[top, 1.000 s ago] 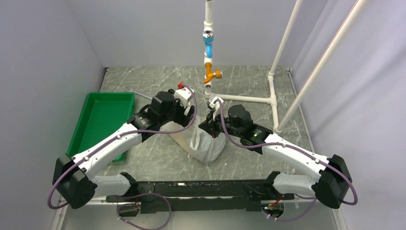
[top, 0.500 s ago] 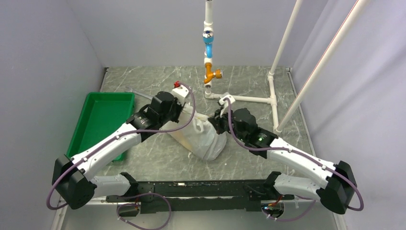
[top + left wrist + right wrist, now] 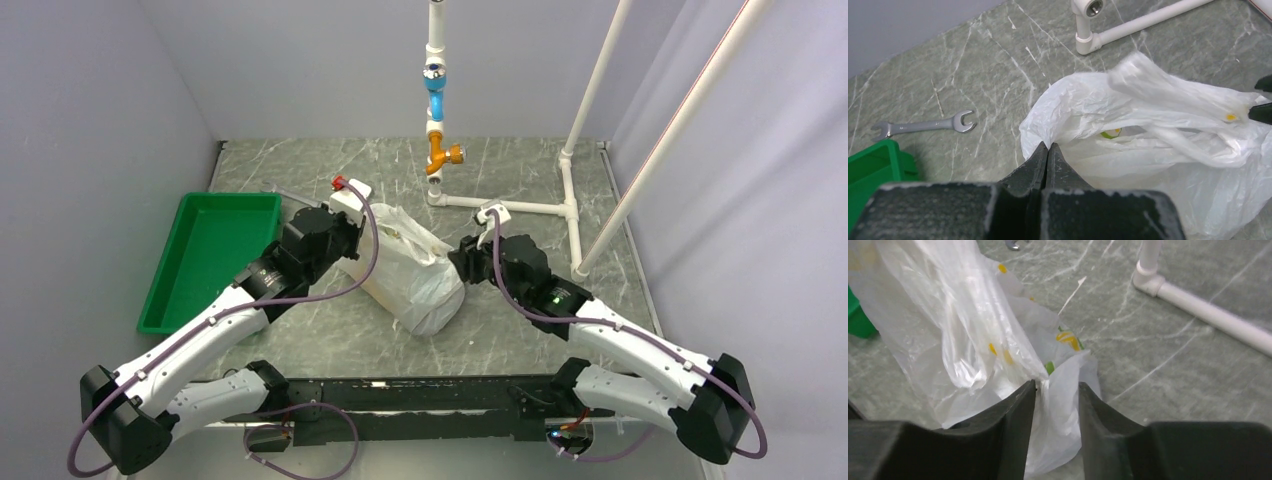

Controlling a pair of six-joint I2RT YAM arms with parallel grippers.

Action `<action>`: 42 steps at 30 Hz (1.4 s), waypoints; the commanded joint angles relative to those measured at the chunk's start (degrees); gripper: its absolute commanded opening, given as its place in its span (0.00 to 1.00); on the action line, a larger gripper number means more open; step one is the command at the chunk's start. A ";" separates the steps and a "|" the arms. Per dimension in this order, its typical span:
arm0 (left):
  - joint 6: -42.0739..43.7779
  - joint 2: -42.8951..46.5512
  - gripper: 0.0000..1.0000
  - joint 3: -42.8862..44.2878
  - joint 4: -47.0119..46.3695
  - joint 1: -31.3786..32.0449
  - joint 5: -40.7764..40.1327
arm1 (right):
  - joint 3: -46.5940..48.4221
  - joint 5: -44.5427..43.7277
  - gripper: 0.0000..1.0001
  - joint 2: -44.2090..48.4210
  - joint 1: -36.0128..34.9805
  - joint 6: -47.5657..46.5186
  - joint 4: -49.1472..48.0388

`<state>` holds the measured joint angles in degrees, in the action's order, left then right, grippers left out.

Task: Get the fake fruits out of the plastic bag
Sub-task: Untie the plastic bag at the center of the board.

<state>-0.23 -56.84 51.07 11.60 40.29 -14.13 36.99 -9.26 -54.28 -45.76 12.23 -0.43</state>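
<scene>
The plastic bag [image 3: 415, 278] lies crumpled in the middle of the table, white and translucent with small yellow and green prints. My left gripper [image 3: 358, 252] is at its left side, and the wrist view shows that gripper [image 3: 1048, 146] shut on a pinch of the bag's [image 3: 1148, 150] rim. My right gripper [image 3: 463, 265] sits at the bag's right side. In its own view the right gripper [image 3: 1057, 386] has its jaws apart, with loose bag [image 3: 968, 340] film hanging between them. The fake fruits are hidden inside the bag.
A green tray [image 3: 205, 255] stands at the left. A metal wrench [image 3: 923, 125] lies on the table beyond the bag. A white pipe frame [image 3: 520, 207] with a blue and orange valve post [image 3: 437, 150] stands behind, and slanted white poles rise at the right.
My left gripper has shut on the bag's rim and drawn back to the left. The right arm has pulled back to the right and its jaws have parted. The bag has kept about the same shape.
</scene>
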 commanded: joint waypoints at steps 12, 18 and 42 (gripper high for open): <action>2.25 0.33 0.00 0.52 -3.36 -0.35 6.53 | 20.43 11.54 0.84 -12.84 0.23 -6.33 5.51; 2.33 0.69 0.00 0.36 -3.32 -0.33 6.54 | 18.57 -4.37 0.79 -11.92 0.47 -0.42 4.80; 2.77 1.48 0.00 0.26 -3.67 -0.31 8.35 | 14.15 0.99 0.58 -15.06 2.08 4.21 -1.49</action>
<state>1.98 -56.82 51.00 10.57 40.07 -6.96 49.95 -9.89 -67.51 -43.94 15.73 0.10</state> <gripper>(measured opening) 0.010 0.605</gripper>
